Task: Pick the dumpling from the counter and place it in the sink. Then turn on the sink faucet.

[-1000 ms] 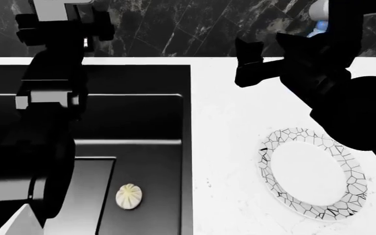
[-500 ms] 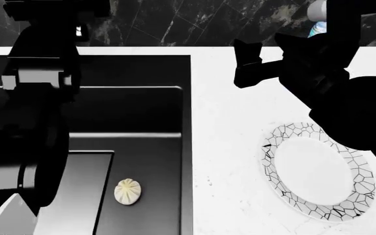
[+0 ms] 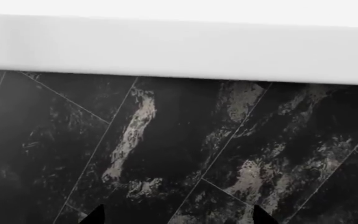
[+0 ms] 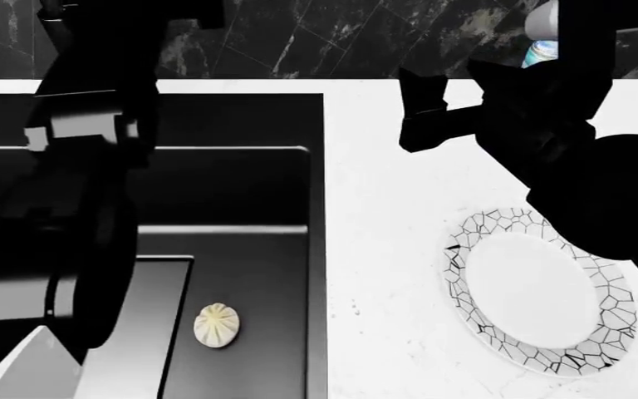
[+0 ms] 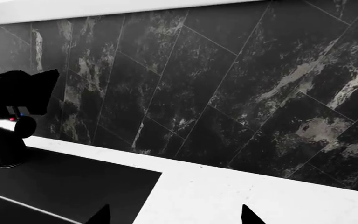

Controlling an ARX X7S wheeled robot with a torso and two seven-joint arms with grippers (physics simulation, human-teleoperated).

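The dumpling [image 4: 217, 324], small and pale with pleats, lies on the floor of the black sink [image 4: 242, 191], beside the drain cover [image 4: 142, 332]. In the head view my left arm hides the sink faucet. The right wrist view shows the sink faucet [image 5: 6, 142] with its red dot, and my left gripper [image 5: 18, 91] just above it. Close to the dark wall, my left gripper [image 3: 177, 218] is open with nothing between its tips. My right gripper [image 4: 412, 112] hangs open over the white counter [image 4: 385, 216], also empty [image 5: 175, 217].
A white plate [image 4: 541, 291] with a black crackle-lined rim lies on the counter at the right. A blue-striped clear bottle [image 4: 541, 46] stands at the back right. The dark marble backsplash [image 4: 331, 37] runs behind the sink.
My left arm has shifted up and slightly right over the back of the sink. The head view has tilted a little. The dumpling and right arm stay put.
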